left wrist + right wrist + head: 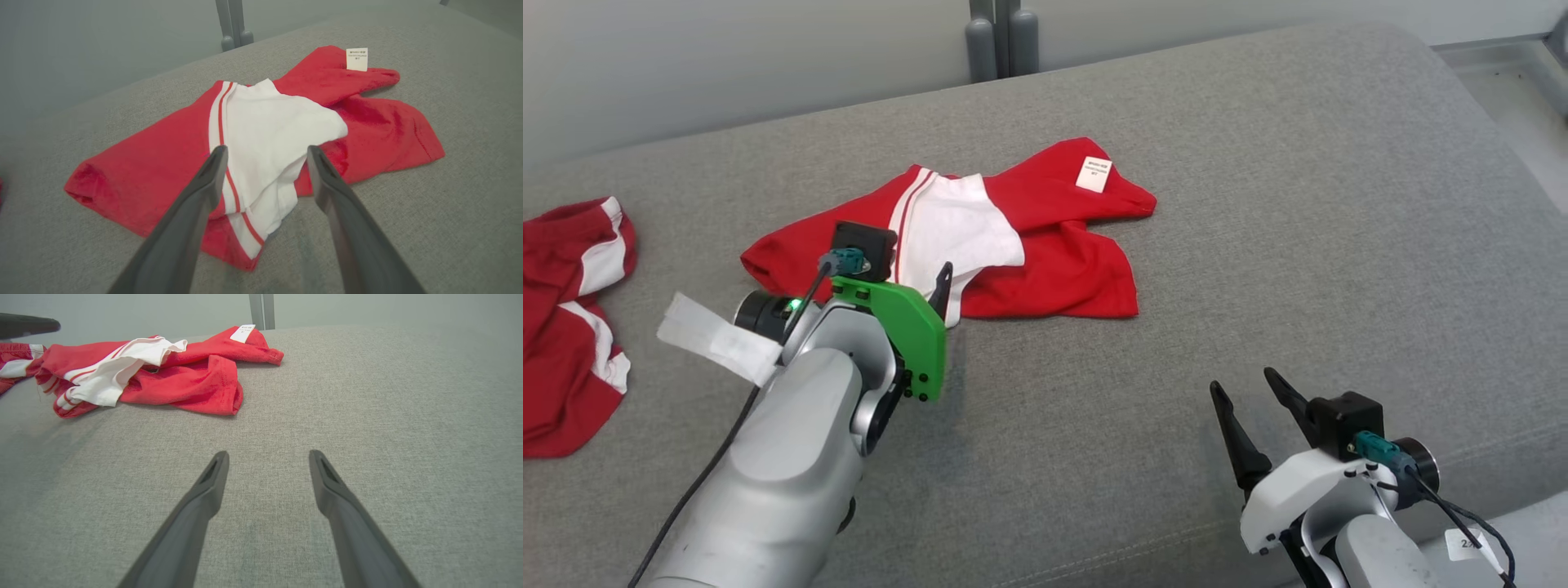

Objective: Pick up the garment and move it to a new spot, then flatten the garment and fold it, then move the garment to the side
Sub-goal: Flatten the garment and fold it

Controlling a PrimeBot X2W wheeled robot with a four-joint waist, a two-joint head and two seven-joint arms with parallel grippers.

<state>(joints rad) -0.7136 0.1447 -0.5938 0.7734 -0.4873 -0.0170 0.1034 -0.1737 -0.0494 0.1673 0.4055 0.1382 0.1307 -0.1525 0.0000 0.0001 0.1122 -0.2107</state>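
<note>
**While L arm [792,457] sits at near edge of the garment [1045,253], both grippers stand apart**

As my L arm reaches fwd from lower L of head view, forearm angled up and to the R, its wrist w/ green plate [907,327] and white tape tag [715,339] sits just short of the garment's near edge. L gripper [264,152]: fingers spread, nothing clamped. In L wrist view the tips frame the white panel [269,122], and the cloth lies slack on the cushion [1258,204]. Tips touching cloth or not: cannot tell. R gripper [1243,382]: low at lower R, fingers spread, pointing up and slightly L over bare cushion, well apart from the garment.

Garment: red w/ white panel, crumpled, approx. mid-cushion, a bit L of centre. Label [1094,174] on its far R lobe.

Edges/room:
- Wide bare grey fabric R of the garment, and betw. it and R gripper.
- Far edge meets pale wall w/ grey posts [1001,37].
- R edge drops to pale floor [1511,90].
- L side: 2nd red/white garment [568,327] at frame edge, strip of bare cushion betw. the two.

Views:
- Head: both arms plus 2nd garment, cut off at L edge.
- L wrist: stripe detail, red lines along white band; near hem doubled under.
- R wrist: low side-on look, folds raised, white part draped over red; dark rounded tip [28,324] at top L, source unclear.
</note>
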